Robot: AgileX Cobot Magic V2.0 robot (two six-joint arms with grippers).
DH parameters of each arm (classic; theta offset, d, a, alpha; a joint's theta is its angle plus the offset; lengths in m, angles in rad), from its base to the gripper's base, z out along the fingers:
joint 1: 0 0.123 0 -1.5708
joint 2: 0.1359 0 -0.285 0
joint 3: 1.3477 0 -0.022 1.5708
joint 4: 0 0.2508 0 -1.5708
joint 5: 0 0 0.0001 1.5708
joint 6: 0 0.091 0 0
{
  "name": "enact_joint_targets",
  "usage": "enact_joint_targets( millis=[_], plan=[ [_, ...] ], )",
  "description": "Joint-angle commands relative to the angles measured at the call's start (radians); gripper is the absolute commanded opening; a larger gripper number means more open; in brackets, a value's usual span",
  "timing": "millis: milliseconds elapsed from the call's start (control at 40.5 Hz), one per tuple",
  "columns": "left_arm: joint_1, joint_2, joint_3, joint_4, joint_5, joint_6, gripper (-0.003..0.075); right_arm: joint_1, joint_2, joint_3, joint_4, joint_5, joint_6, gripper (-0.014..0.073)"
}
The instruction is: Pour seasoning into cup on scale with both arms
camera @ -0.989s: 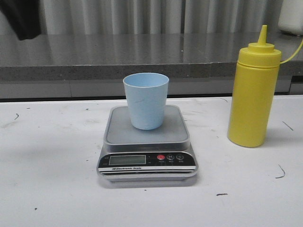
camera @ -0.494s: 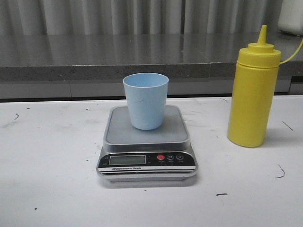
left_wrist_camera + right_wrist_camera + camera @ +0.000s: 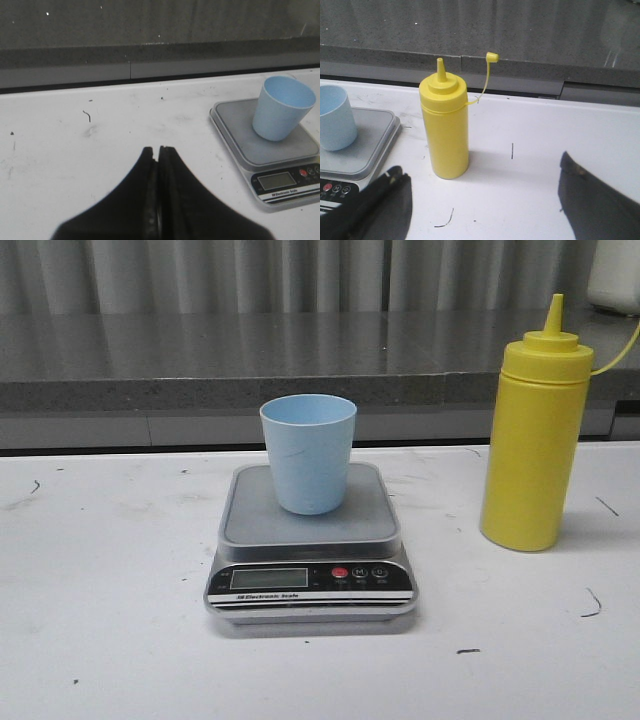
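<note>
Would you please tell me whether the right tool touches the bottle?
Apart. The right wrist view shows the open right tool short of the bottle, with bare table between.

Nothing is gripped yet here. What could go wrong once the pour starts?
The light-blue cup stands loose on the scale, unheld: the left gripper is shut and away from it, so a nudge could tip it. The yellow squeeze bottle is tall and narrow; the open right gripper could topple it on approach.

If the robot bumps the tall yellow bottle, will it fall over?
Probably, if hit up high: the yellow bottle stands tall on a narrow base. Once down, its round body would likely roll. It looks like squeezy plastic, so it shouldn't break.
</note>
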Motion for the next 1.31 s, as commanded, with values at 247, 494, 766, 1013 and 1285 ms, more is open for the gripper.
enact_joint_targets(
  millis=[247,494,766,1013,1285],
  plan=[
    [0.002,-0.097,0.007,-0.011,-0.148,-0.01,-0.002,0.0,0.044,-0.04,0.0,-0.178,-0.006,0.0612],
    [0.002,-0.093,0.007,-0.011,-0.128,-0.01,-0.002,0.002,0.303,-0.04,0.033,-0.401,-0.006,0.0612],
    [0.002,-0.093,0.007,-0.011,-0.128,-0.01,-0.002,0.09,0.554,-0.01,0.055,-0.569,-0.006,0.0612],
    [0.002,-0.093,0.007,-0.011,-0.128,-0.01,-0.002,0.216,0.729,0.109,0.072,-0.848,-0.005,0.0612],
    [0.002,-0.093,0.007,-0.011,-0.128,-0.01,-0.002,0.256,1.003,0.126,0.072,-1.106,0.025,0.0612]
  ],
)
